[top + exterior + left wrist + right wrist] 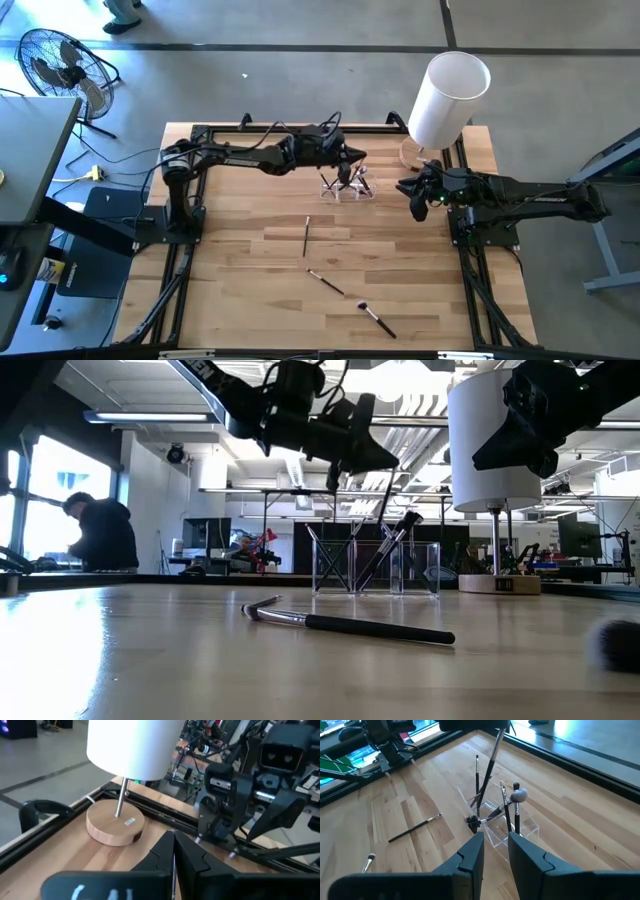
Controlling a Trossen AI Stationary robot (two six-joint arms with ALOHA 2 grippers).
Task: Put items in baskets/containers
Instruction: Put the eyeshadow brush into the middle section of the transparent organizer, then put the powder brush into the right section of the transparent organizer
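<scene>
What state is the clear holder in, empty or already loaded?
Loaded. Several brushes stand leaning inside the clear holder, and the left claw, shut on a brush, is above it.

Wooden table (240,300) with loose brushes (306,236), clear holder (348,190), lamp base (410,152).

The table (250,300) I worked over was pale wood in long planks, smooth with a soft sheen, edged by a matt black metal frame (300,130). Below my left gripper (173,851), whose fingers looked like matt black plastic, stood a clear, glossy plastic holder (497,827). The brushes (507,807) in it had thin dark handles, some with shiny metal collars and soft pale bristles. Beyond that gripper, the lamp (127,745) had a smooth matt white shade, a polished metal stem and a round base of light unvarnished-looking wood.
</scene>
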